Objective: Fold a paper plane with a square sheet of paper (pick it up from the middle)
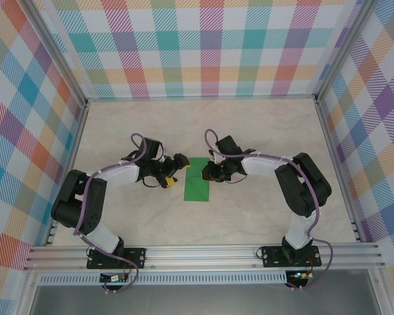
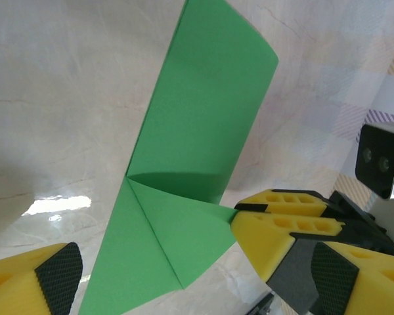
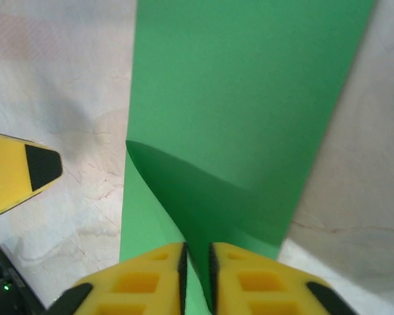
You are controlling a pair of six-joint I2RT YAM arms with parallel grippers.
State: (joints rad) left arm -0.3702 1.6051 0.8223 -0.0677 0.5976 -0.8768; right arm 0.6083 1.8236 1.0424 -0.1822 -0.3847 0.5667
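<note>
Left gripper point(image 1: 175, 170) stood wide open and empty, just beside left long edge of square sheet of paper point(image 1: 197, 185). Sheet lay on table point(image 1: 269, 138) between both arms, folded to narrow strip, long axis running away from robot, one corner turned up as triangular flap. Right gripper point(image 3: 197, 272) was closing on flap's tip. Judgement: right arm nearer, already on paper. Diagonal crease likely next, with left fingers placed to press.

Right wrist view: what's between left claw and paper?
Bare marbled tabletop in the right wrist view; left claw's fingertip sits apart from the folded bright-green paper sheet.
</note>
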